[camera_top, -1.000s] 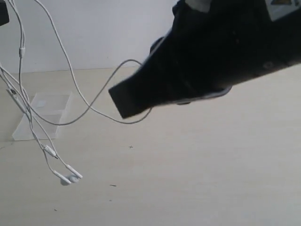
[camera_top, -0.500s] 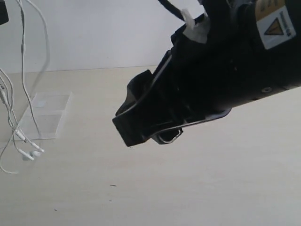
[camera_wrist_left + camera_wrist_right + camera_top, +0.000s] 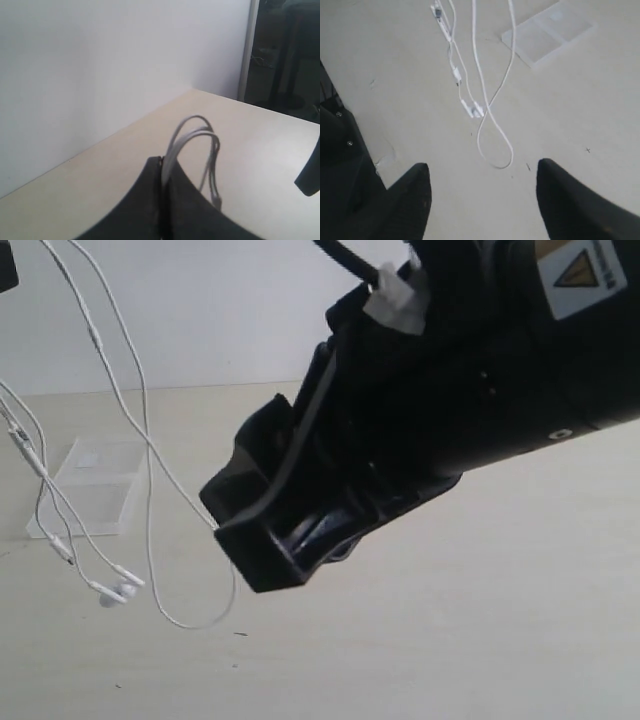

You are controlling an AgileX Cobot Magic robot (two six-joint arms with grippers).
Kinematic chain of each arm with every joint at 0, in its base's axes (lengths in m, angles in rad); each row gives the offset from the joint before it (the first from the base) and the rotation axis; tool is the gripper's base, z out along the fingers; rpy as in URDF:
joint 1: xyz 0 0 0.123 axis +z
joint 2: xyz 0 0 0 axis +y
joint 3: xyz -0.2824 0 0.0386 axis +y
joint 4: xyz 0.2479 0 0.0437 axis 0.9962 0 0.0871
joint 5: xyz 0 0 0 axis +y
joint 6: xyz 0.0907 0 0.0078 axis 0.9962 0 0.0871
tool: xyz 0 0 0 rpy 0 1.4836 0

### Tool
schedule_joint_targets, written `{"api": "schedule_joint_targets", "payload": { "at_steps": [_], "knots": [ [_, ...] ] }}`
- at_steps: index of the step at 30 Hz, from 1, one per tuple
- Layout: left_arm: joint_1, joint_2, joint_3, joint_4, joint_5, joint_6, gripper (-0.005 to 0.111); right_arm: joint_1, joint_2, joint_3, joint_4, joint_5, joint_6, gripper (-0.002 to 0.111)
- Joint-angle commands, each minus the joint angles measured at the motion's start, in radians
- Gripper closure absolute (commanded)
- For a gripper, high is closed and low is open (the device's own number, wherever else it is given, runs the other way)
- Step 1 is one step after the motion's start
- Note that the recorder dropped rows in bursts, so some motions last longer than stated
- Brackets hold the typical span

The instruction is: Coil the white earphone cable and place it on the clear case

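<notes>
The white earphone cable (image 3: 120,410) hangs in several strands from the top left of the exterior view. Its two earbuds (image 3: 115,591) dangle just above the table, and a low loop (image 3: 195,622) swings beside them. My left gripper (image 3: 162,162) is shut on a bunch of cable loops (image 3: 195,131) that arch out past its tips. My right gripper (image 3: 482,172) is open with nothing between its fingers; the hanging loop (image 3: 496,150) and earbuds (image 3: 473,110) lie just beyond it. The clear case (image 3: 88,498) lies flat on the table at far left, behind the strands.
The right arm's big black body (image 3: 450,410) fills the upper right of the exterior view and hides the table behind it. A white wall (image 3: 200,310) bounds the table's far edge. The clear case (image 3: 547,32) lies beyond the cable in the right wrist view.
The right arm has swung down and to the left, turning its open end toward the cable. The hanging strands have swung, and a loop now dangles lower, near the table.
</notes>
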Motion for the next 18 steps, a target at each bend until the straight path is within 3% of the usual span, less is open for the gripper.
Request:
{"api": "schedule_joint_targets", "payload": {
  "at_steps": [1,5,16,18],
  "knots": [
    [0.003,-0.006,0.003,-0.024,0.015,-0.026,0.107,-0.001,-0.003,0.005,0.090,-0.081,-0.108,0.052],
    [0.003,-0.006,0.003,-0.096,0.015,-0.026,0.107,-0.001,-0.003,0.005,0.122,-0.146,-0.136,0.052],
    [0.003,-0.006,0.003,-0.102,0.029,-0.115,0.107,-0.001,0.120,0.005,0.166,-0.302,-0.155,0.051],
    [0.003,-0.006,0.003,-0.079,0.035,-0.115,0.107,-0.001,0.142,0.005,0.180,-0.303,-0.171,0.047]
  ]
}}
